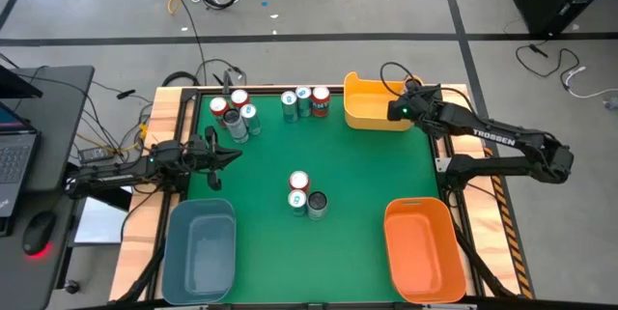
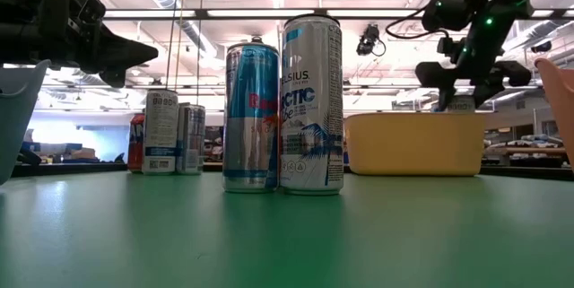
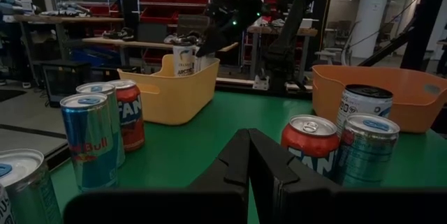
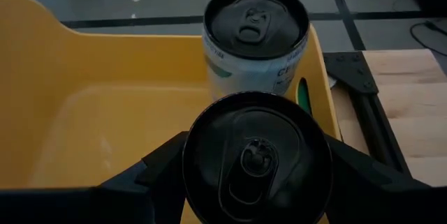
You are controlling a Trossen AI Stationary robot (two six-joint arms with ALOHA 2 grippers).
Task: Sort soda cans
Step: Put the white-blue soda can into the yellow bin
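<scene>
The soda cans stand upright on the green table in three groups: near the far-left corner, at the far edge's middle, and at the centre. My right gripper hangs over the yellow bin, opening around a black-topped can. A second black-topped can stands in that bin by its wall. My left gripper is shut, holds nothing, and sits near the table's left edge, level, pointing past the far side of the centre cans. My right gripper has the black-topped can between its two fingers, one on each side of the can's upper wall, just under its rim. The can stays upright over the yellow bin's floor. Whether its base rests on that floor is hidden.
A blue bin sits at the near-left corner and an orange bin at the near-right corner. The yellow bin occupies the far-right corner. Open green table lies between the centre cans and the far groups. Cables and a laptop lie beyond the left edge.
</scene>
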